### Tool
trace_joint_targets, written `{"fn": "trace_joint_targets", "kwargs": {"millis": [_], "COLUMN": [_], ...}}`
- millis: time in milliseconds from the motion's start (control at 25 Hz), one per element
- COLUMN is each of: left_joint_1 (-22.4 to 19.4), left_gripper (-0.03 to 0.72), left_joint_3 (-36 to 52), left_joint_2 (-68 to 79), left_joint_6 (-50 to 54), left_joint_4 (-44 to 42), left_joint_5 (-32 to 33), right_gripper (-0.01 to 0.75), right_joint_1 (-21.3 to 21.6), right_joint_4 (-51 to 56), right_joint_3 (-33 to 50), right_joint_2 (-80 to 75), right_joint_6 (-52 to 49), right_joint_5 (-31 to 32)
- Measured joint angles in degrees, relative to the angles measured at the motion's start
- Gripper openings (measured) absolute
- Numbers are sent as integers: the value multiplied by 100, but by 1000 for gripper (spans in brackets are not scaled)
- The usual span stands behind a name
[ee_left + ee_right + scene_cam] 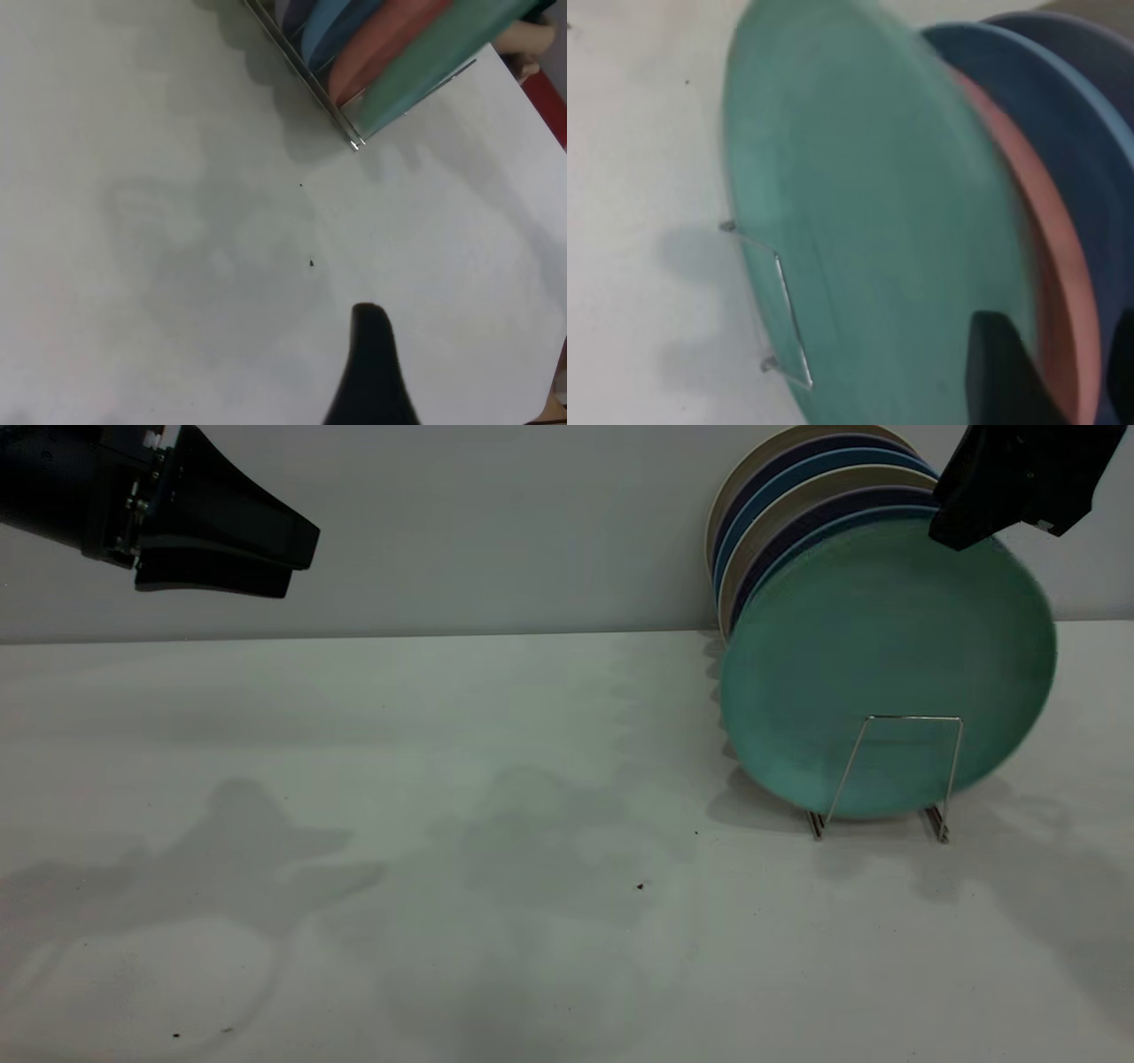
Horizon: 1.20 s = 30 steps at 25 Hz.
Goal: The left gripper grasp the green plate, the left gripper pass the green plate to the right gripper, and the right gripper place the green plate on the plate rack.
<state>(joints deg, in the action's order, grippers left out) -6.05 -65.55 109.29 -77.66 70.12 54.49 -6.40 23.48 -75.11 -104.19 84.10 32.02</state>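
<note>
The green plate (pixel 886 664) stands on edge in the front slot of the plate rack (pixel 912 718), leaning back on the other plates. My right gripper (pixel 961 530) is at the plate's top rim. In the right wrist view the gripper (pixel 1059 372) is open: one finger (pixel 1001 372) lies over the green plate's face (pixel 859 204), and the other is at the far side of the pink plate (pixel 1063 310). My left gripper (pixel 301 565) hangs high at the far left, open and empty. One of its fingers (pixel 372 363) shows in the left wrist view.
Several cream, dark blue and light blue plates (pixel 797 487) fill the rack behind the green one, close to the back wall. The rack's wire end (pixel 353 142) and the table's side edge (pixel 532 97) show in the left wrist view. The white table (pixel 443 824) spreads to the left.
</note>
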Motion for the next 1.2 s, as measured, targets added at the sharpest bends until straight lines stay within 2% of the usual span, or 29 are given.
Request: {"fn": "trace_joint_targets", "kwargs": {"millis": [120, 320, 440, 560, 680, 800, 1000, 1200], "left_joint_1": [0, 0, 0, 0, 0, 0, 0, 0], "left_gripper": [591, 591, 591, 591, 591, 591, 591, 591], "left_joint_3": [0, 0, 0, 0, 0, 0, 20, 47], "left_joint_2": [0, -16, -223, -715, -1476, -2345, -3842, -5190], "left_joint_6": [0, 99, 473, 869, 1733, 2975, 5004, 5875], "left_joint_4": [0, 0, -38, -306, -954, -2111, -3834, -5023], "left_joint_5": [0, 43, 70, 191, 413, 651, 1125, 1240], "right_gripper": [365, 377, 377, 377, 377, 377, 377, 377], "right_joint_1": [0, 0, 0, 0, 0, 0, 0, 0], "right_joint_4": [0, 0, 0, -45, -457, -1028, -1624, -1685], "right_joint_3": [0, 0, 0, 0, 0, 60, 873, 2379], "right_joint_2": [0, 223, 699, 1349, 2063, 2701, 3597, 4613], "right_joint_6": [-7, -184, -1011, -2615, -4665, -5873, -6739, -7070], "right_joint_5": [0, 191, 789, 1673, 2703, 3629, 3839, 3851]}}
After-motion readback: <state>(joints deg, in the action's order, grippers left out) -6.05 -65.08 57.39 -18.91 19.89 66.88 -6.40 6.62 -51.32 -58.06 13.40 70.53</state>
